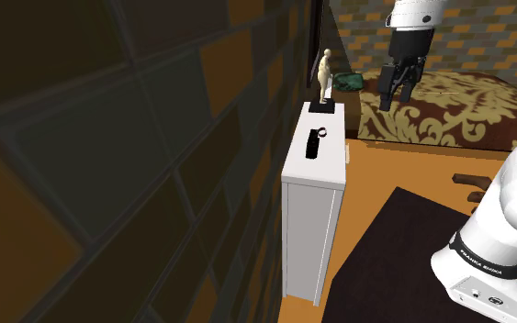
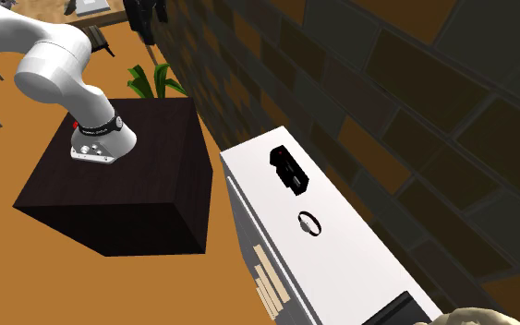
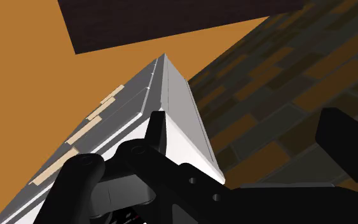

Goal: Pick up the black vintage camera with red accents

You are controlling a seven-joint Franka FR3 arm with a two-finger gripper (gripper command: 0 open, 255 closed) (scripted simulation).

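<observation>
Black camera (image 1: 314,147) shares white cabinet (image 1: 316,183) with figurine (image 1: 327,73).

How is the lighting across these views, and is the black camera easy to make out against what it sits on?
Shoulder view: the brick wall is dim, yet the black camera stands out on the bright white cabinet. Second exterior view: even light, no glare on the cabinet top; the camera reads as a black silhouette. Wrist view: the cabinet's edge is crisp.
</observation>
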